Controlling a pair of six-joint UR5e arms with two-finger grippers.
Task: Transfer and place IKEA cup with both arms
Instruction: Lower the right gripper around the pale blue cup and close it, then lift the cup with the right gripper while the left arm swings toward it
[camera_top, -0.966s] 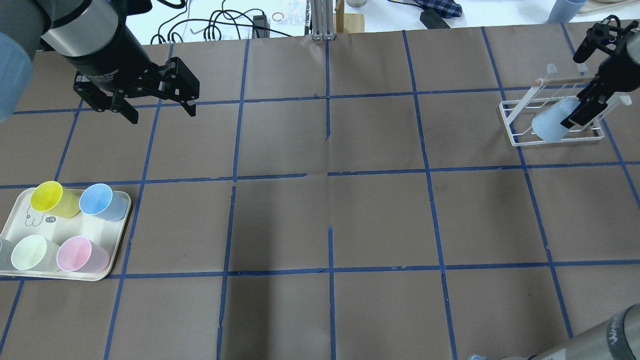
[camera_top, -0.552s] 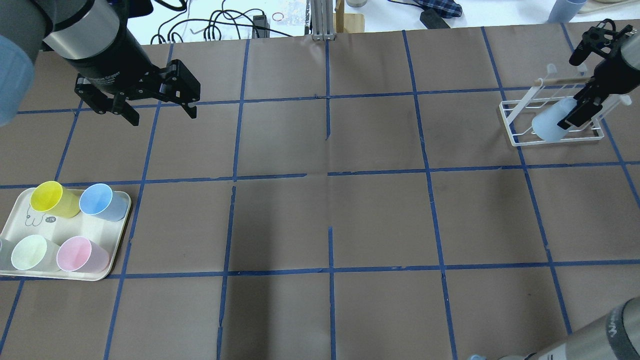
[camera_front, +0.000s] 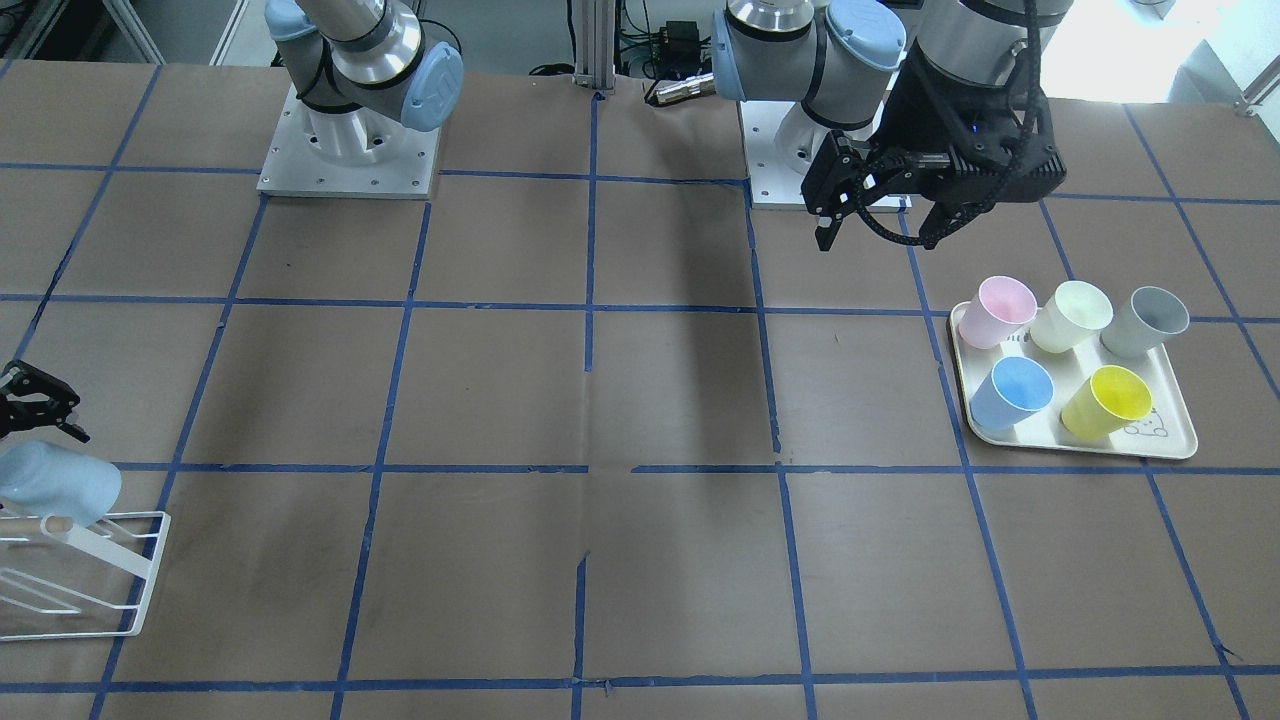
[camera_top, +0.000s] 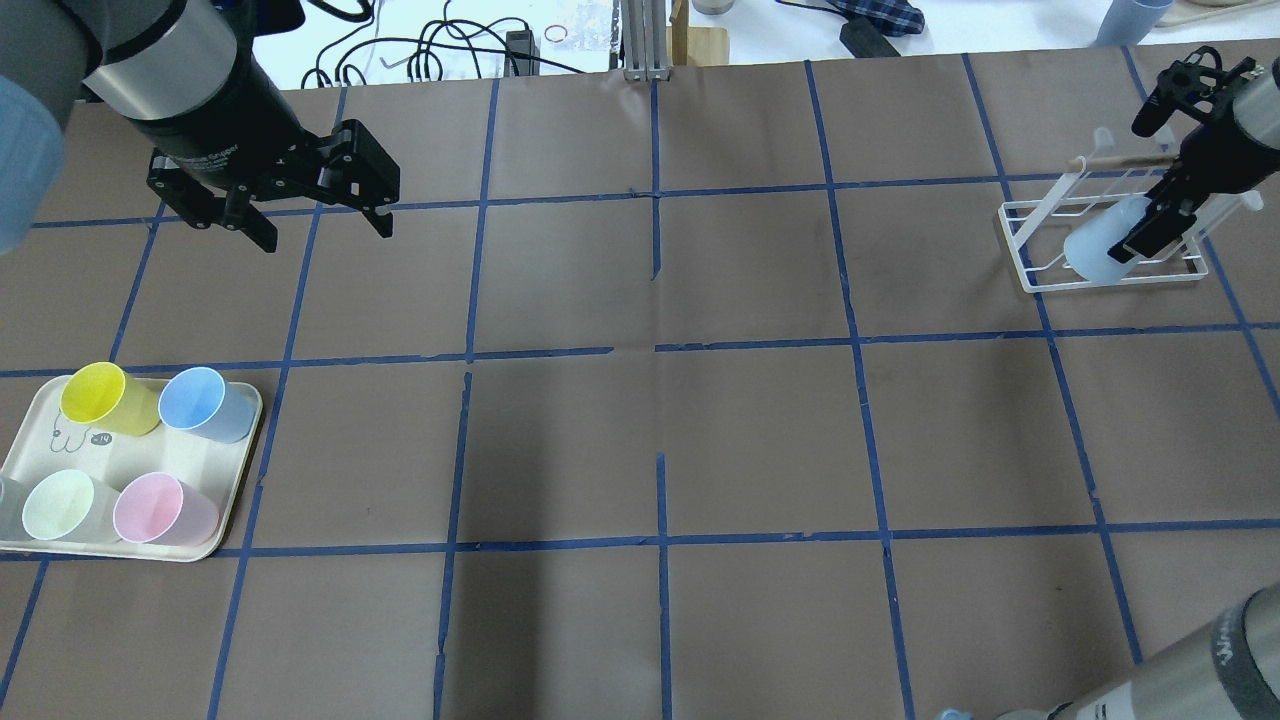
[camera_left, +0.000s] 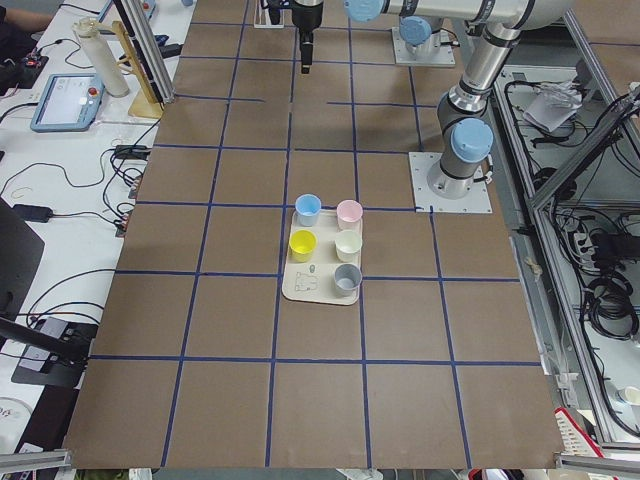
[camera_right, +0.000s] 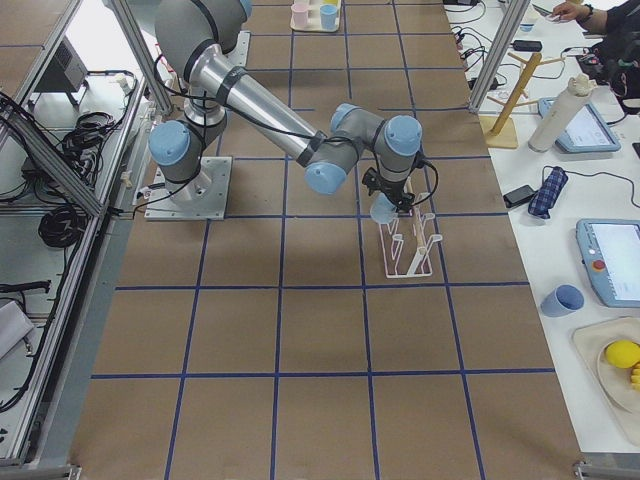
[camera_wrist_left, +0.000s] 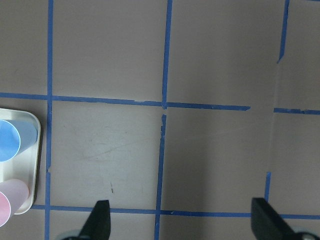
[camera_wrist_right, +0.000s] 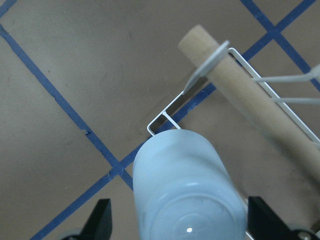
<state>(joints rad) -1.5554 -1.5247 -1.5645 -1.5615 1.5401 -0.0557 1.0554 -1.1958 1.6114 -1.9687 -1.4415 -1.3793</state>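
The right gripper (camera_wrist_right: 179, 220) has moved down a little at the IKEA cup (camera_top: 1095, 245). On the left, the left gripper (camera_top: 326, 232) hangs wide open above the table, past the tray (camera_top: 160, 455) of cups. Far right, the IKEA cup leans tipped on the white rack (camera_top: 1012, 248), between the right gripper's spread fingers.

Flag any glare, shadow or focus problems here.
Overhead exterior: soft shadows band the table; the background beyond it is blown out. Exterior front-facing: top right corner washed out. Right wrist: the IKEA cup is close, slightly soft, with a pinpoint glint on its base. Left wrist: sharp, no glare.
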